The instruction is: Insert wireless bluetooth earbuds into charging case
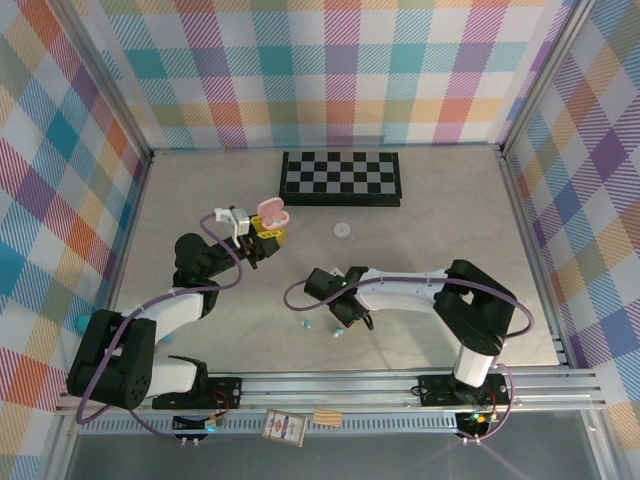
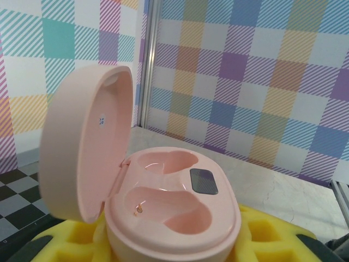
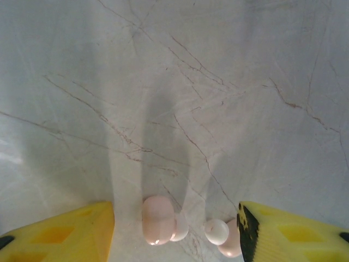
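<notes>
Table (image 1: 450, 240): pale marbled top, with a checkered board (image 1: 340, 178) at the far edge.

Left gripper (image 1: 258, 235): yellow pads pressed against the charging case (image 2: 174, 218). The case is pink, its lid (image 2: 87, 158) is swung up and open, and both wells are empty. It is held above the table, well apart from the buds.

Right gripper (image 3: 175, 224): the nearer arm, low over the table. Its pads are spread wide and pinch nothing.

Pink earbud (image 3: 157, 218): lies on the table between the spread pads, nearer the left one. Its long axis runs away from the wrist, roughly square to the closing line.

Second earbud (image 3: 226, 237): lies just beside the right pad, partly hidden by it. A straight close would likely catch both, so a shift toward one bud seems needed.
</notes>
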Robot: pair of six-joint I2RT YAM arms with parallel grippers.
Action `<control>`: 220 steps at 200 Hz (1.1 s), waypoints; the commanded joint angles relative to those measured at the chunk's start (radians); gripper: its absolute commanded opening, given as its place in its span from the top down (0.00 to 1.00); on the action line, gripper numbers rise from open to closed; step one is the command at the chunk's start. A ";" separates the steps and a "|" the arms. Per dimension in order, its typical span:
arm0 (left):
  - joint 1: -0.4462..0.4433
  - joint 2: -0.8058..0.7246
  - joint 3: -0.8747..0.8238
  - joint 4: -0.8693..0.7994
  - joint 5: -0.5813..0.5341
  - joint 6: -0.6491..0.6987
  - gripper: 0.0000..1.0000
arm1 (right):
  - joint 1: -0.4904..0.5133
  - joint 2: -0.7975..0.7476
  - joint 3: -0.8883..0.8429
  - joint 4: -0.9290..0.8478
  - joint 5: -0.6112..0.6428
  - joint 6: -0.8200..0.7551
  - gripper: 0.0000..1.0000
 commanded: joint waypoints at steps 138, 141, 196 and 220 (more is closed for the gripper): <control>0.018 -0.021 0.023 -0.001 0.005 0.023 0.71 | 0.014 0.092 0.081 -0.148 0.088 0.007 0.59; 0.018 -0.022 0.023 -0.003 0.005 0.022 0.71 | 0.014 0.096 0.083 -0.149 0.085 0.005 0.60; 0.018 -0.028 0.020 -0.004 0.005 0.021 0.71 | 0.012 0.135 0.102 -0.154 0.071 -0.011 0.66; 0.018 -0.029 0.021 -0.005 0.005 0.022 0.71 | 0.008 0.145 0.108 -0.160 0.067 -0.011 0.72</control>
